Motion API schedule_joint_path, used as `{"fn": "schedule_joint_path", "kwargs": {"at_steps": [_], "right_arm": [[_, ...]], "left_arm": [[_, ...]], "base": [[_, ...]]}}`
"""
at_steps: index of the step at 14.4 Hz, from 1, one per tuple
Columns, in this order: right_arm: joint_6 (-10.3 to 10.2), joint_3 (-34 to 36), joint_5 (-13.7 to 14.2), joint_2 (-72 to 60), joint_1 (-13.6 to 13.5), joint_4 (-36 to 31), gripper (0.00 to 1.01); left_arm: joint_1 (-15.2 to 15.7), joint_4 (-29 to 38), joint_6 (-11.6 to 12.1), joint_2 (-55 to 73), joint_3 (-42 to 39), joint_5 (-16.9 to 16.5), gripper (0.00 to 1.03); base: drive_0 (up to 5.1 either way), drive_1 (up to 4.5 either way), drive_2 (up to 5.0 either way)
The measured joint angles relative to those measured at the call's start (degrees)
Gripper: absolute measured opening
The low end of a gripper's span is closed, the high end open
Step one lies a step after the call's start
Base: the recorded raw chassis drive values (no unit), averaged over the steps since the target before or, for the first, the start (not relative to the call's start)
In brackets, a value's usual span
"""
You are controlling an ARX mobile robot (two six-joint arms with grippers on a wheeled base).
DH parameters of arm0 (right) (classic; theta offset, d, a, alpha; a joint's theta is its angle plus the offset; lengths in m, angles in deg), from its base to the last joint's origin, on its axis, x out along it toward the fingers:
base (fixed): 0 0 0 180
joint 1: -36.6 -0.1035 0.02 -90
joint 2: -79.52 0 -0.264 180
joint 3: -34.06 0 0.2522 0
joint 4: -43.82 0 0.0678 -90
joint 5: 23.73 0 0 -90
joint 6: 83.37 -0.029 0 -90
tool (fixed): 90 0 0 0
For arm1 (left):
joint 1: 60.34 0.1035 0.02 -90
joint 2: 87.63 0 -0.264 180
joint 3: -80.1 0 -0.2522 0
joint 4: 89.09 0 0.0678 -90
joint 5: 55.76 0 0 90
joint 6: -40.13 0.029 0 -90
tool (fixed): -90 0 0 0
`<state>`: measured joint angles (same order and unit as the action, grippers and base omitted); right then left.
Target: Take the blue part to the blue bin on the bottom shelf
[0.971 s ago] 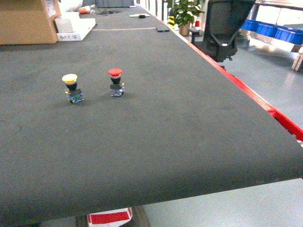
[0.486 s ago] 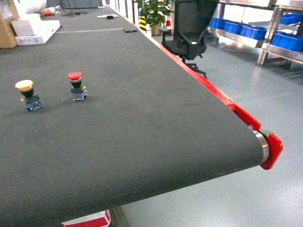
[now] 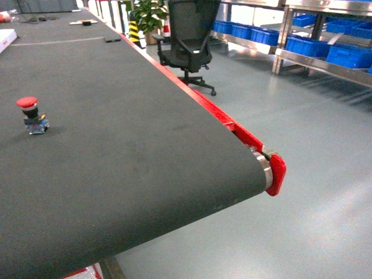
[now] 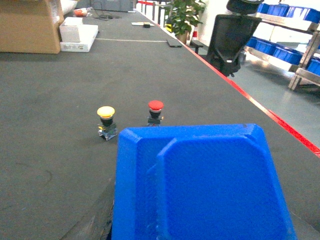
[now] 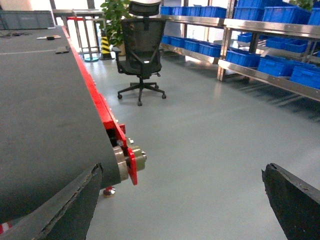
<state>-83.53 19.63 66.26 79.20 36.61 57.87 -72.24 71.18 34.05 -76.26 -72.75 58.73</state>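
Note:
A big blue part [image 4: 210,185] fills the lower half of the left wrist view, close to the camera. My left gripper [image 4: 200,232] is shut on it, and only one dark finger [image 4: 92,220] shows, at its left edge. The right gripper [image 5: 180,205] hangs open over the grey floor beyond the belt's end, with nothing between its fingers. Several blue bins [image 5: 277,65] sit on a steel rack at the right, and its bottom shelf [image 5: 260,76] runs low along the wall. Those bins [image 3: 308,45] also appear in the head view, where neither gripper shows.
A long black conveyor belt [image 3: 116,151] ends at a red end cap [image 3: 276,173]. A red push button [image 3: 30,114] stands on it; the left wrist view also shows a yellow button [image 4: 106,121]. A black office chair [image 3: 187,35] stands on the floor between belt and rack.
The head view has swung to the right. The yellow button has left it, the red button has slid to the left edge, and the belt's end and the racks have come in.

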Motion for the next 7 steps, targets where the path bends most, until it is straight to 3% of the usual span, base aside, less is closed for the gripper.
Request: {"fn": "schedule_joint_path", "kwargs": {"at_steps": [7], "right_arm": [[0.0,0.0,0.0,0.0,0.0,0.0,0.98]], "left_arm": [[0.0,0.0,0.0,0.0,0.0,0.0,0.44]], "base": [[-1.7,-1.72,-1.7]]}}
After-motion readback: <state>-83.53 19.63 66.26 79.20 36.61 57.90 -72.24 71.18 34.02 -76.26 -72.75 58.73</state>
